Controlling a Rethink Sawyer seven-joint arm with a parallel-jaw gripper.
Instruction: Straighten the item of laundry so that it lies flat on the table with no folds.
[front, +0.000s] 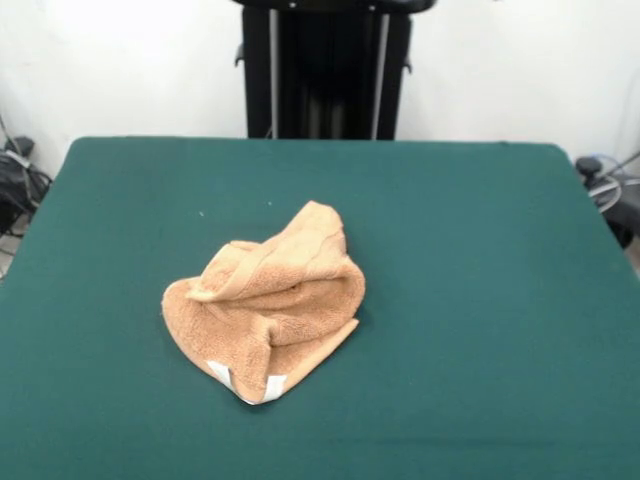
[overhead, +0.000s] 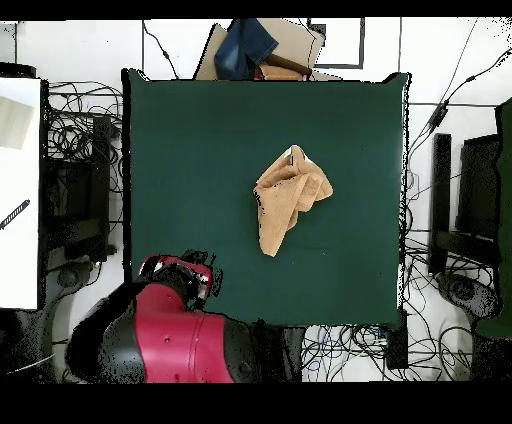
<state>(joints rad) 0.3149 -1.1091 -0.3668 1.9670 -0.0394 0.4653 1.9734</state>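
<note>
Nearest the front camera, the towel (front: 270, 305) sits in a crumpled heap a little left of the middle of the green counter (front: 480, 300). It is not flat: one flap is thrown back over the body, a thick roll curls along the right side, and a peak stands up toward the far edge. At the near corner of the heap a white loop tag (front: 245, 383) shows, lying against the felt. From above, the towel (overhead: 288, 198) reads as a narrow bunch running from a wider upper part down to a point, right of the counter's (overhead: 180, 150) centre. Red and black arm (overhead: 180, 325) hangs high over the near-left part of the counter, well apart from the towel and not touching it. Its hand cannot be made out clearly in either view, so I cannot tell whether it is spread or pressed together. Cables and black boxes lie on the floor around the counter.
</note>
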